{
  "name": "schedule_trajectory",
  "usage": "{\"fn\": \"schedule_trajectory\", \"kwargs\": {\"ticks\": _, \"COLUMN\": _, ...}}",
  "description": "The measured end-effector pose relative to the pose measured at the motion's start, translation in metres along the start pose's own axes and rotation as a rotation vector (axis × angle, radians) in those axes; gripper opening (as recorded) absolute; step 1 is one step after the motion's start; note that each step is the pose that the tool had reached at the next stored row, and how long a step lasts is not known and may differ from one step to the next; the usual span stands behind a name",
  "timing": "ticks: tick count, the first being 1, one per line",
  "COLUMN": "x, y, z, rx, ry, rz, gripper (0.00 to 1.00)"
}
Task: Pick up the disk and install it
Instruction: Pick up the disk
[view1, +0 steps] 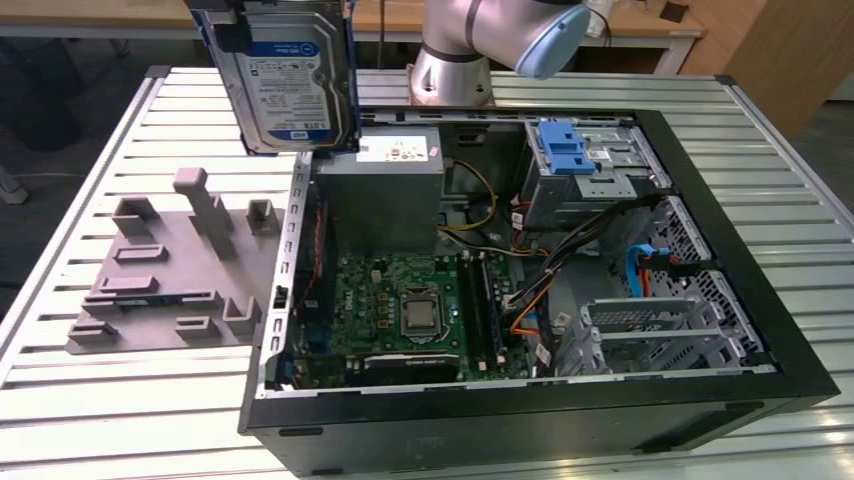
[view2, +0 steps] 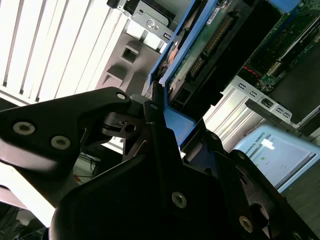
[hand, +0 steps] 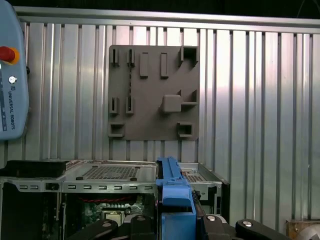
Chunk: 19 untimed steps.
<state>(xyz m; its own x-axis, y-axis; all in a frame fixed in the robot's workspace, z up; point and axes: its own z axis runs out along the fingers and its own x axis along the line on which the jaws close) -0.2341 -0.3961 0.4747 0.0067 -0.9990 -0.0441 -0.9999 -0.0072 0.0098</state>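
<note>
The disk (view1: 291, 80), a silver drive with a blue-and-white label and a blue bracket, hangs upright in the air at the exterior view's upper left, above the case's left wall. My gripper (view1: 274, 8) is shut on its top edge, mostly cut off by the frame. In the second wrist view the black fingers (view2: 150, 125) clamp the blue bracket, and the disk's (view2: 200, 55) circuit-board side shows beyond them. In the first wrist view the disk's blue bracket (hand: 172, 185) stands between the gripper (hand: 175, 225) fingers.
The open computer case (view1: 534, 400) lies on the slatted metal table, with a drive cage and blue latch (view1: 574, 150) at its far right and a grey power-supply box (view1: 380, 190). A grey fixture plate (view1: 160, 270) sits left of the case. The arm's base (view1: 461, 60) stands behind.
</note>
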Motion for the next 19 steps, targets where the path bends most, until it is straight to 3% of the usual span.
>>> {"fn": "schedule_trajectory", "kwargs": {"ticks": 14, "x": 0.0001, "y": -0.0118, "z": -0.0001, "rx": 0.0000, "ry": 0.0000, "rz": 0.000, "gripper": 0.36}}
{"fn": "schedule_trajectory", "kwargs": {"ticks": 19, "x": 0.0001, "y": -0.0190, "z": -0.0002, "rx": 0.0000, "ry": 0.0000, "rz": 0.000, "gripper": 0.36}}
